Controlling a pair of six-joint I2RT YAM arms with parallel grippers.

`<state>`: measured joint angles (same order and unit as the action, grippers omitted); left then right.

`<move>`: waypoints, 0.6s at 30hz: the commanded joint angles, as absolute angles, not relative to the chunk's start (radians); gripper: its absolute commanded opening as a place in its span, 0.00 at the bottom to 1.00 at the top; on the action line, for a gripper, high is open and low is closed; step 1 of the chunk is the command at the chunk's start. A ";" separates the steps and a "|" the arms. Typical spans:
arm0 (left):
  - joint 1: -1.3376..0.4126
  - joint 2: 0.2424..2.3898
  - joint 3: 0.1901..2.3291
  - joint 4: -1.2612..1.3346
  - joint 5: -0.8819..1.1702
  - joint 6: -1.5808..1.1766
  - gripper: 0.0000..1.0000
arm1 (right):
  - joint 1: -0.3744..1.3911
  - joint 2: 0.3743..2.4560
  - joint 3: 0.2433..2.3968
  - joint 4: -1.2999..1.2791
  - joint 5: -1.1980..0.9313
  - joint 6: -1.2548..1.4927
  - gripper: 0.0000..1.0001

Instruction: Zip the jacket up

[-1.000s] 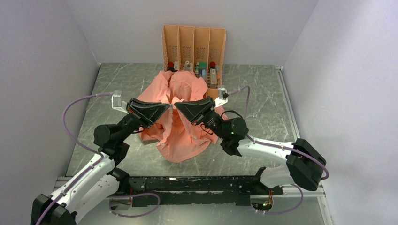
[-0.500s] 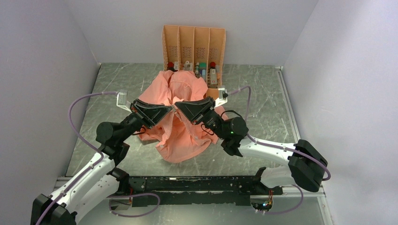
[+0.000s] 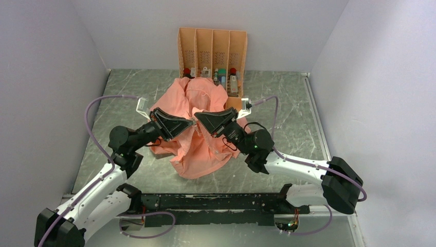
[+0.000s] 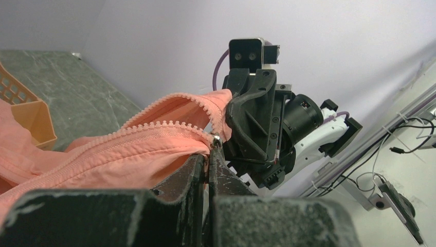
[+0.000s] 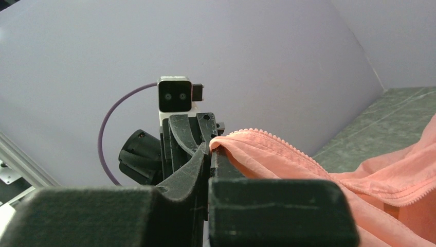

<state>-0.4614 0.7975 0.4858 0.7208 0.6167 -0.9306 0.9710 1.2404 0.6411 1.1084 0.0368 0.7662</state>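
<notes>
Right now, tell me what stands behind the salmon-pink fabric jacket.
An orange perforated four-slot rack stands behind the jacket, small items in its slots. The jacket covers part of the rack's lower front, so that part is hidden.

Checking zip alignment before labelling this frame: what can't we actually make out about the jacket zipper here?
- Top view: the left hand and right hand cover the jacket's zipper ends.
- Left wrist: metal piece on the zipper tape, too small to tell slider from pin.
- Right wrist: own fingers hide the pinched edge; no slider in view.
</notes>
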 commanded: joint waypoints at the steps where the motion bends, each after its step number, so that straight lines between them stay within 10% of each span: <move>1: -0.460 0.822 0.497 0.651 0.785 -0.926 0.08 | 0.966 1.195 0.637 1.164 0.132 0.757 0.00; 18: -0.460 0.861 0.475 0.702 0.854 -0.944 0.08 | 0.965 1.190 0.614 1.043 0.127 0.777 0.00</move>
